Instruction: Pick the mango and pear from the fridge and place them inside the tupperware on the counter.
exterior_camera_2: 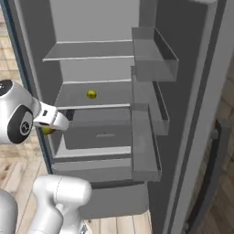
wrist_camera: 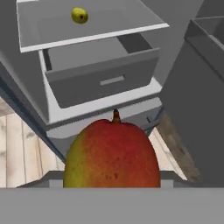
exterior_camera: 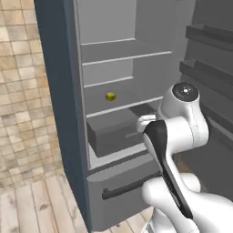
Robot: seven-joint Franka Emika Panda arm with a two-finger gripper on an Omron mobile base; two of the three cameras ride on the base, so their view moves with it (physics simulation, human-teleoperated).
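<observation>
A tall dark blue-grey fridge [exterior_camera: 54, 91] stands open, showing a grey interior with pale shelves, a grey pulled-out drawer [exterior_camera: 113, 134] and racks on the open door [exterior_camera_2: 151, 114]. A small roundish yellow-green pear [exterior_camera: 110, 96] sits alone on the shelf directly above the drawer, about midway between front and back. The white robot arm reaches in front of the fridge, level with the drawer. Seen from the hand, a red-orange oval mango with a green-yellow patch [wrist_camera: 111, 155] looms close at the jaws, outside the fridge and below the drawer front; the jaws appear closed around it, though the fingertips themselves are hidden. Pale wooden floorboards [exterior_camera: 32, 205] lie below the fridge.
</observation>
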